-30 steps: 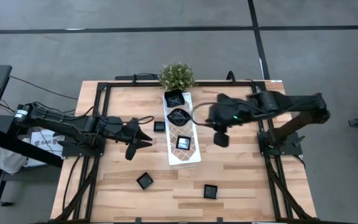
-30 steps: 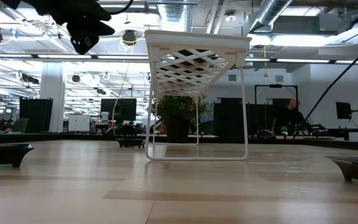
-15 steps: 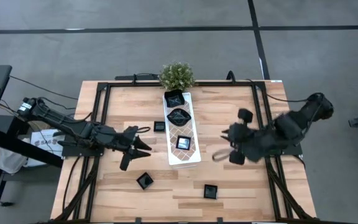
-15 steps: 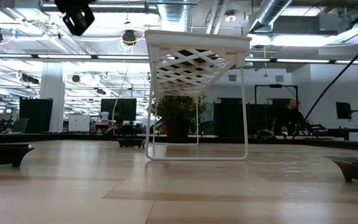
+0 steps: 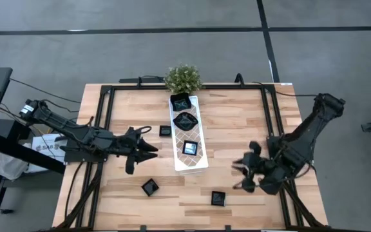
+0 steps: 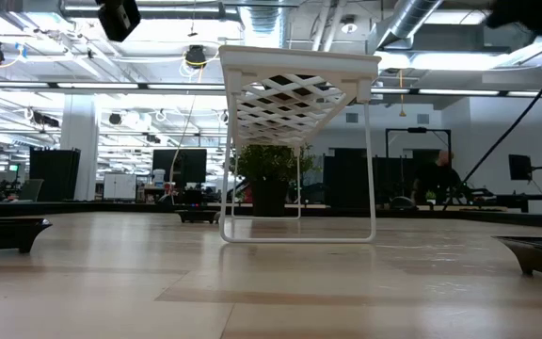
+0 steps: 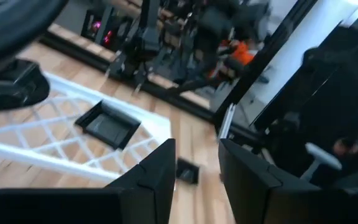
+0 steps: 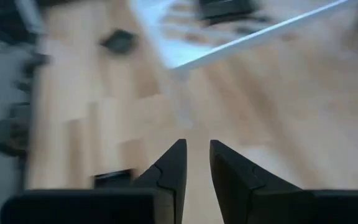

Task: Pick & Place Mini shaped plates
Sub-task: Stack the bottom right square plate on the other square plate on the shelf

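The white tray (image 5: 190, 134) stands in the middle of the wooden table (image 5: 250, 116) with three little black plates (image 5: 189, 147) on it. One more plate sits just left of the tray, and two lie near the front edge. The left gripper (image 5: 148, 149) hangs left of the tray with its fingers apart and empty. The right gripper (image 5: 240, 173) hangs near the front right plate (image 5: 218, 198), fingers a little apart, holding nothing.

You can read just one marking: dark letters, possibly "SAB", on the white bag (image 5: 40, 145) beside the worktop's (image 5: 237, 122) left edge; the rest of it is hidden.
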`<state>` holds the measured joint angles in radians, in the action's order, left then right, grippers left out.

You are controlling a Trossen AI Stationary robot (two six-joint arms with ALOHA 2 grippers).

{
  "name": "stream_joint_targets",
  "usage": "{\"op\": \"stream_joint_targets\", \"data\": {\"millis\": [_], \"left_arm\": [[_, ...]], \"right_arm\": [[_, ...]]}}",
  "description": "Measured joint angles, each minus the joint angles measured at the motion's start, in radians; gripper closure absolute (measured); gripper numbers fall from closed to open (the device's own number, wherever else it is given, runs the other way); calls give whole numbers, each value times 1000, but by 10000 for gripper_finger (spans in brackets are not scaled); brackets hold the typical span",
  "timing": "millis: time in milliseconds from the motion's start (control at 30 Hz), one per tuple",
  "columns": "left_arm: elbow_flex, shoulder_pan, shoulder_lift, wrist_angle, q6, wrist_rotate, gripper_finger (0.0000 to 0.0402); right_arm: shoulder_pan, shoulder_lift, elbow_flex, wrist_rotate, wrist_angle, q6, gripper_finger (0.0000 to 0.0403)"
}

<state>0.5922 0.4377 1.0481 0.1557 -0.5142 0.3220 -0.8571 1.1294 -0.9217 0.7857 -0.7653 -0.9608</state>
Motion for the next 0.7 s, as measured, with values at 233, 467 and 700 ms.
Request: {"op": "stream_joint_targets", "data": {"millis": [233, 467, 700], "left_arm": [[0, 0, 0, 85, -39, 14, 278], [0, 0, 0, 91, -88, 18, 278], [0, 3, 0, 92, -86, 18, 278]], "right_arm": [[-114, -14, 304, -27, 481, 1, 337], [-106, -11, 418, -141, 629, -6, 337], [18, -12, 417, -271, 688, 13, 337]]}}
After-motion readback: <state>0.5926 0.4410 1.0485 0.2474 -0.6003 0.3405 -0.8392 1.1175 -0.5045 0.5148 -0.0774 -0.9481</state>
